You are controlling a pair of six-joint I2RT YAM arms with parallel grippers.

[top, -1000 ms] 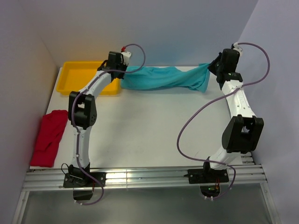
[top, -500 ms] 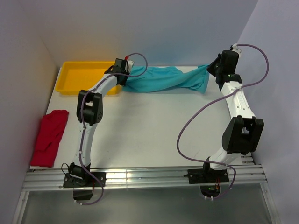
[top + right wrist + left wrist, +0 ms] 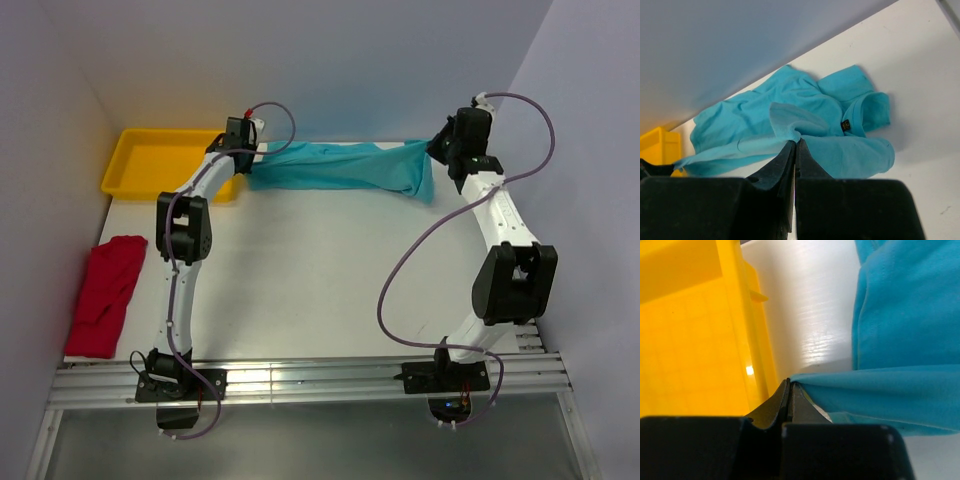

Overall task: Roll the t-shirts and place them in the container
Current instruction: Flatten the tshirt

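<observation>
My L claw [image 3: 790, 384] & R claw [image 3: 796, 143] clamp teal t-shirt [image 3: 335, 166] ends; light, limp fabric, prob. sags, so grip corners.

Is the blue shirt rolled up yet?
No. The teal t-shirt is stretched long between the left gripper and right gripper, both pinching it.

This is a robotics lab test cell. A bare white tabletop [image 3: 320, 270] is boxed in by plain pale panel walls [image 3: 350, 60]. The white-and-black left arm [image 3: 178, 250] and right arm [image 3: 505, 230] are bolted to a silver aluminium rail [image 3: 300, 378], trailing a purple cable [image 3: 383, 300]. The props are a yellow plastic tray [image 3: 150, 165], a teal fabric t-shirt [image 3: 340, 165] and a red fabric t-shirt [image 3: 105, 295].
</observation>
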